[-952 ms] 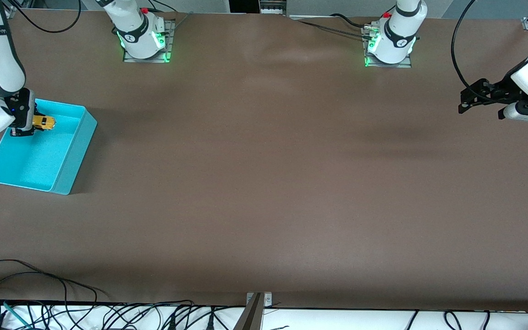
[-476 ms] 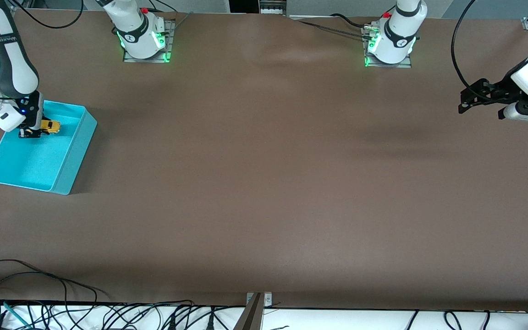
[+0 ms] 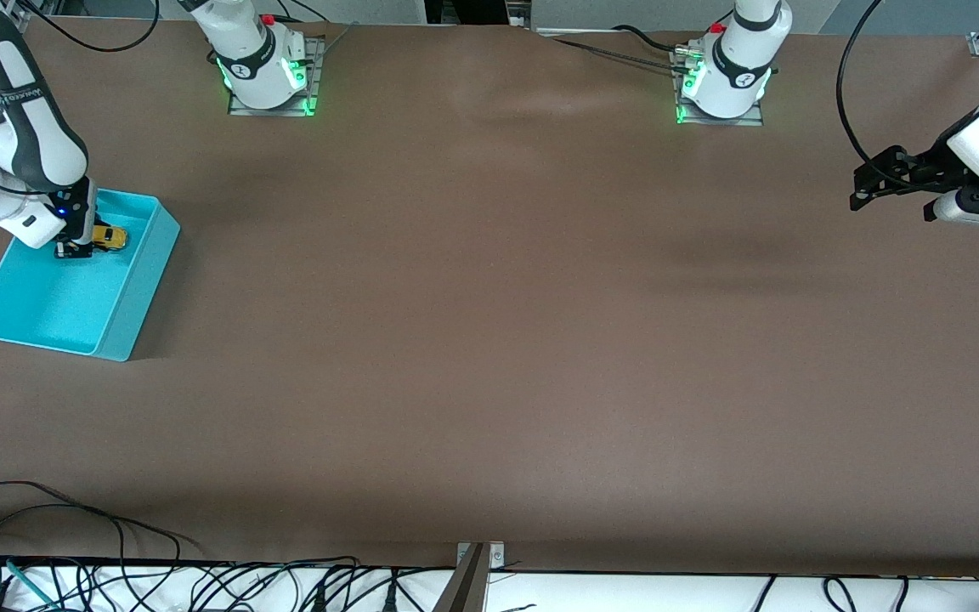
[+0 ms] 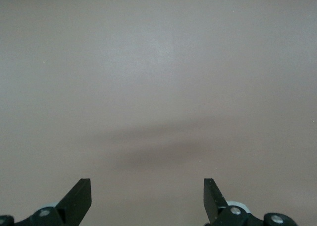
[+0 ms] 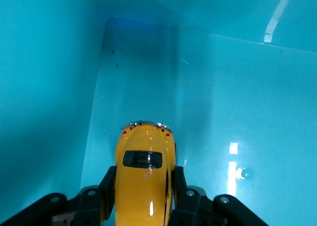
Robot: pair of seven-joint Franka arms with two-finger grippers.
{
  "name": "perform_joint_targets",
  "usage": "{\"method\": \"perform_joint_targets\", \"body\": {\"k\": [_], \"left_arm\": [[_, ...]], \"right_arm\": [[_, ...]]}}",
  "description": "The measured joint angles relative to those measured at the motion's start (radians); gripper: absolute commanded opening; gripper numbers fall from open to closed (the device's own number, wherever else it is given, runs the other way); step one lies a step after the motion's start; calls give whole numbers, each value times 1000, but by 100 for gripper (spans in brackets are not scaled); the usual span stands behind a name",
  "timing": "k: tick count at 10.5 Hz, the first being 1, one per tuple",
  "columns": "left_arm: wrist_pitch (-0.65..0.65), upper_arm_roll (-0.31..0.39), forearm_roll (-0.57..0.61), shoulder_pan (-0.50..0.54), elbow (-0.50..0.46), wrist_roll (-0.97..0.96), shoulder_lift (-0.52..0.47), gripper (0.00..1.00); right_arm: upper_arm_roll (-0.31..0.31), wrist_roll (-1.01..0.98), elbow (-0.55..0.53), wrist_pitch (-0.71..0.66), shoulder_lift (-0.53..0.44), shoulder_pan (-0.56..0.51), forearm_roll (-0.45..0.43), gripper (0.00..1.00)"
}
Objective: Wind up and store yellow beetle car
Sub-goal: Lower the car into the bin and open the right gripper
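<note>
Over the last second the right gripper has descended into the shallow turquoise plastic bin at the right arm's end of the table. It remains clenched on the small yellow beetle car, now low over the bin floor. Judgement: storing is nearly complete; release remains. Wheel contact with the floor is hidden. The left gripper waits, fingers spread and empty, above the bare brown table.

A teal bin sits on the brown table (cables along its near edge).
</note>
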Motion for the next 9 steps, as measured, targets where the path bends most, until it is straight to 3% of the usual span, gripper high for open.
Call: {"method": "perform_joint_targets", "body": {"k": [1,6,9], "left_arm": [[0,0,0,0,0,0,0,100],[0,0,0,0,0,0,0,100],[-1,0,0,0,0,0,0,100]], "right_arm": [[0,0,0,0,2,-3,0,99],[0,1,23,-67,-9,-6,18,100],[8,13,54,-147,-70,-5,42,100]]}}
